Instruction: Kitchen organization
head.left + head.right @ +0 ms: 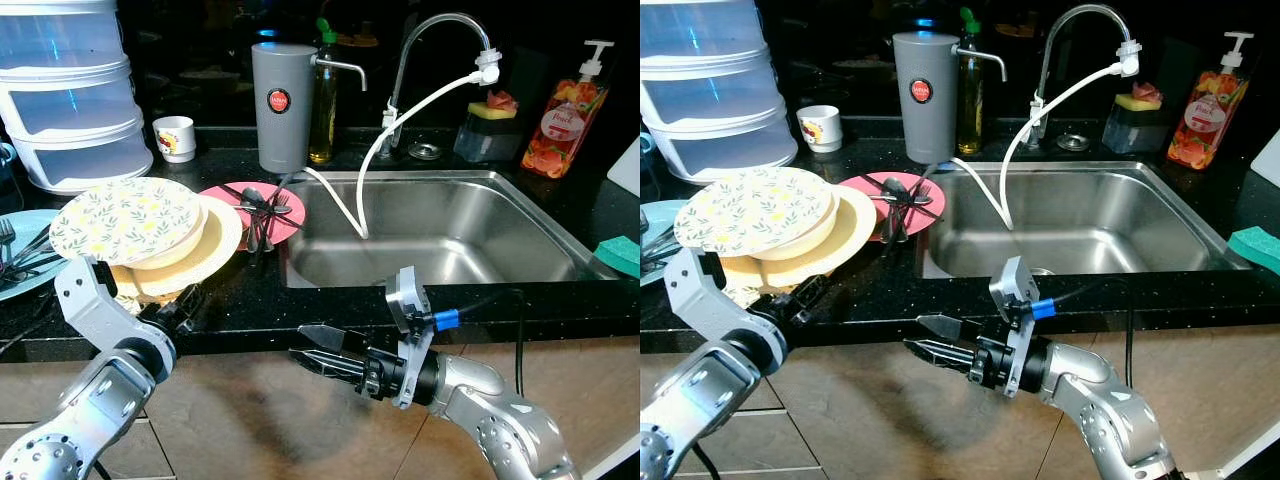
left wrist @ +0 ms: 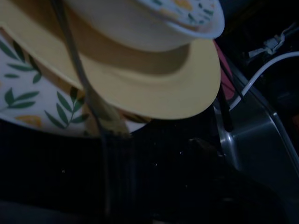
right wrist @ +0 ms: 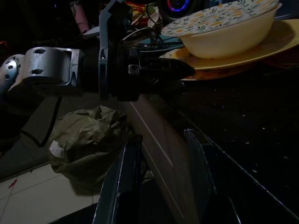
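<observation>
A stack of dishes stands at the counter's front left: a leaf-patterned plate (image 1: 125, 218) on a cream bowl (image 1: 178, 248), on a yellow plate (image 1: 215, 250). Beside the stack a pink plate (image 1: 285, 212) holds dark cutlery (image 1: 258, 215). My left gripper (image 1: 190, 300) is low at the counter edge, its fingers closed on a fork and pointing under the yellow plate's rim (image 2: 187, 93). My right gripper (image 1: 305, 345) hangs open with nothing in it, in front of the counter below the sink (image 1: 440, 240). It points left toward the left gripper (image 3: 187, 72).
A grey dispenser (image 1: 278, 105), an oil bottle (image 1: 322, 95), a cup (image 1: 175, 138) and stacked white containers (image 1: 70, 100) line the back. A faucet with a white hose (image 1: 440, 60), a soap bottle (image 1: 565, 115) and a green sponge (image 1: 620, 255) surround the sink. A blue plate with forks (image 1: 20, 250) lies far left.
</observation>
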Controlling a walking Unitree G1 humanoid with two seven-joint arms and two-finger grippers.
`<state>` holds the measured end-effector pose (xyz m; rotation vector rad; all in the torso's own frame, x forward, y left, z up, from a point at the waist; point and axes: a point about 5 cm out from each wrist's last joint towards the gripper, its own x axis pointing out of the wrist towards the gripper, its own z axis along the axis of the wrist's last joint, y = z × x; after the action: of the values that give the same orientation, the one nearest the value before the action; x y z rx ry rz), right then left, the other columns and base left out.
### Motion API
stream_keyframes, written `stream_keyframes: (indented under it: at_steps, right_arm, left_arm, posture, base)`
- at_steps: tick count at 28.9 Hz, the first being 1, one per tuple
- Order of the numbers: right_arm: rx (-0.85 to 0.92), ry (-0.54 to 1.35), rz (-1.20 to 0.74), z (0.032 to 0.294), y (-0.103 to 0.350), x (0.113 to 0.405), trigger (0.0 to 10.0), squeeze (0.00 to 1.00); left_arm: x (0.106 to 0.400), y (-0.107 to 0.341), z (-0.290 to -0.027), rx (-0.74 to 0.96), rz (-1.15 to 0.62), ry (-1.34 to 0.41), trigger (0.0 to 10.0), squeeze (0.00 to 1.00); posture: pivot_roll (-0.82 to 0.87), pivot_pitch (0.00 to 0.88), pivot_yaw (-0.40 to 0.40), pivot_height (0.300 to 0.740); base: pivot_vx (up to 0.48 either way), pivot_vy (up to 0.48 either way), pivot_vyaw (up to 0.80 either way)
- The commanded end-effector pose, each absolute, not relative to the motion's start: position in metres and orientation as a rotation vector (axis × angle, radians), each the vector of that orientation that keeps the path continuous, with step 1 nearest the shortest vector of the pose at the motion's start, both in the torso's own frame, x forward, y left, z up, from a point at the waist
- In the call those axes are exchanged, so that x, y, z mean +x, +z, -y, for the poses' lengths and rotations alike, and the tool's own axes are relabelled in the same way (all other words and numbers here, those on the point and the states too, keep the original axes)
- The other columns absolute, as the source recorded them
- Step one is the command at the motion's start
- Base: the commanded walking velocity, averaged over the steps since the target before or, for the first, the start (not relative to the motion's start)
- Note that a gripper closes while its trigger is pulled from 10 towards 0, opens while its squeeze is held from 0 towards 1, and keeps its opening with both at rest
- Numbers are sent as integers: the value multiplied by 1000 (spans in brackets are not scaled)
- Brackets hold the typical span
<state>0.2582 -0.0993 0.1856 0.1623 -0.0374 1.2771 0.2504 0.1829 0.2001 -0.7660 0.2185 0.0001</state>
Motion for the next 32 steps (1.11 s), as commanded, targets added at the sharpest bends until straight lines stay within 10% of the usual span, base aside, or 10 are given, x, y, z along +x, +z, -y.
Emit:
stream_keyframes:
  at_steps: [1,32]
  right_arm:
    - [161,1272,40,103,186,259,10000,0]
    - [161,1273,39,103,185,259,10000,0]
  left_arm:
    - [249,195,-175,-766,-253,-37,0,0]
    - [238,223,-125,-474,-99,-463,0,0]
  posture:
    - [53,20,-14,740]
    - [53,22,-12,740]
  base:
    - [0,0,0]
    - [0,0,0]
